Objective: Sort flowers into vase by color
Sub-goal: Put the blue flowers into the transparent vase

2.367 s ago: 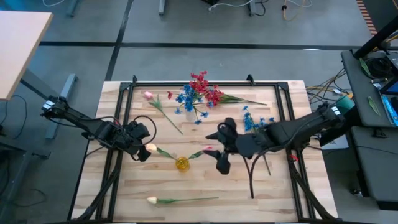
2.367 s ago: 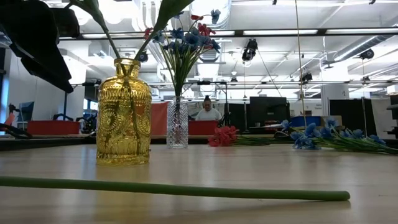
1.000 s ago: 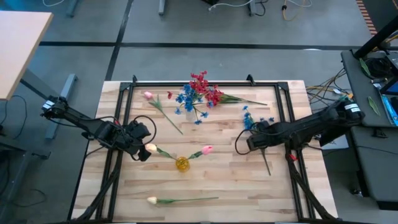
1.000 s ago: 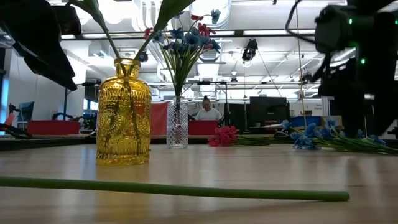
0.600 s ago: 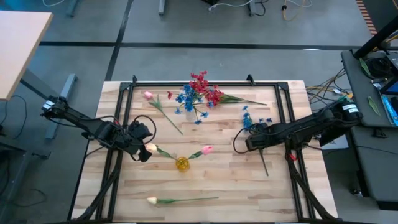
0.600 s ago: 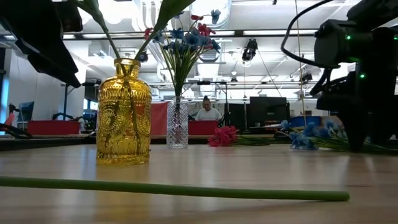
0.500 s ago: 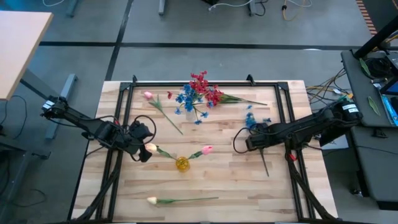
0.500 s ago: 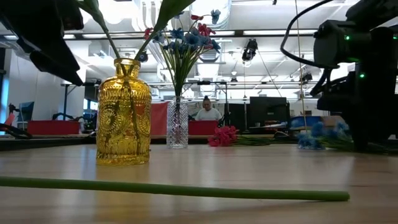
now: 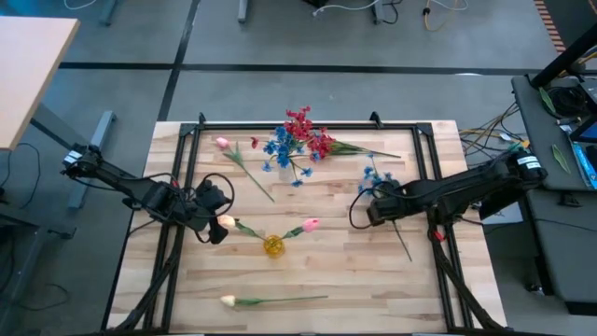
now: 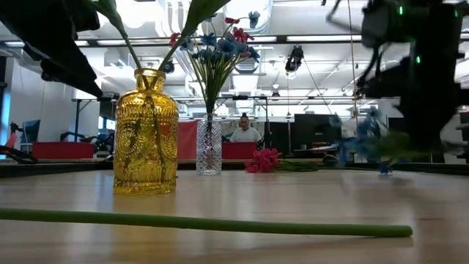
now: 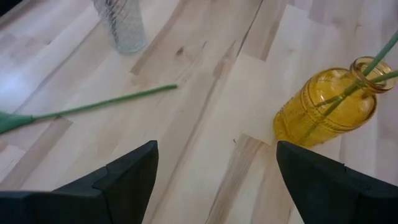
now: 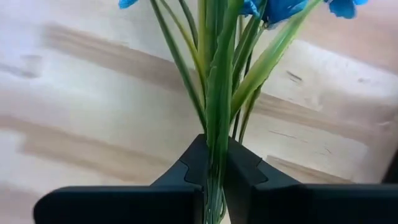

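Observation:
A blue flower [image 9: 374, 174] with a long green stem hangs in my right gripper [image 9: 371, 211], which is shut on it at the table's right. Its blossoms [image 10: 366, 141] float above the tabletop in the low view. A yellow vase [image 9: 272, 245] near the middle holds a pink tulip [image 9: 311, 224] and a cream tulip [image 9: 226, 221] by their stems. A clear vase [image 9: 284, 170] at the far middle holds blue and red flowers. My left gripper [image 9: 216, 213] stands open left of the yellow vase [image 11: 329, 106], touching nothing. My right gripper pinches the blue flower's bundle of green stems [image 12: 214, 134] between its two fingers, a short way below the blossoms. The fingers [image 12: 186, 168] come from above, pointing down, and lie across the stems. The blossom end is raised off the table; the stem's tail [image 9: 406, 252] trails toward the near edge.
A red flower [image 9: 326, 145] lies at the far right of the clear vase. A pink tulip [image 9: 222, 143] lies at the far left, its stem [image 11: 93, 109] on the wood. A cream tulip [image 9: 229, 300] lies along the near edge. A black frame [image 9: 420, 131] borders the table.
My right gripper has shut on the blue flower's stems and risen. The flower's blossom end has come up off the table and shifted a little toward the table's left, while the stem's tail has swung slightly.

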Action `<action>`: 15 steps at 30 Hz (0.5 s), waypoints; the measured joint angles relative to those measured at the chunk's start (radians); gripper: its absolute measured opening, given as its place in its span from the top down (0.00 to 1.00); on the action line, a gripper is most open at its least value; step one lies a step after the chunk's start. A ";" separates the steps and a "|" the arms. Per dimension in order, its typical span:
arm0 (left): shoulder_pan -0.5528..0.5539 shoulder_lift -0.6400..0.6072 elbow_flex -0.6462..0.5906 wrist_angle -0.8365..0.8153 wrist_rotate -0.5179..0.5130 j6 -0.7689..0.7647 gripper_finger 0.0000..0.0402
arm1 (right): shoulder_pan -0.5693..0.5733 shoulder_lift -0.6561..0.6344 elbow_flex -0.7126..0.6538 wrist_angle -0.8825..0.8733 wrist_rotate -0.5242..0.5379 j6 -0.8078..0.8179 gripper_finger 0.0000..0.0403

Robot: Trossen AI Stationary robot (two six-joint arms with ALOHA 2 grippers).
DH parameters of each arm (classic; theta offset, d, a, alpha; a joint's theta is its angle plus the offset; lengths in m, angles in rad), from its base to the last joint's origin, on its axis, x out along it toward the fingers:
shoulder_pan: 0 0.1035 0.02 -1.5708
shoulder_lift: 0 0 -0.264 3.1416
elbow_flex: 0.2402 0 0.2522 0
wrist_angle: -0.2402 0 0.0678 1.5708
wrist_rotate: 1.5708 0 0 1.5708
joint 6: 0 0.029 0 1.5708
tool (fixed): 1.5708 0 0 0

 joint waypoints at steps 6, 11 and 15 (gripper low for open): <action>0.000 0.000 -0.022 0.074 -0.033 0.171 0.23 | 0.020 -0.052 0.179 -0.062 0.087 -0.122 0.94; 0.014 -0.002 -0.083 0.227 -0.071 0.390 0.23 | -0.025 -0.105 0.278 0.036 0.311 -0.368 0.94; 0.039 -0.018 -0.125 0.305 -0.108 0.482 0.23 | -0.140 -0.145 0.282 0.324 0.328 -0.692 0.94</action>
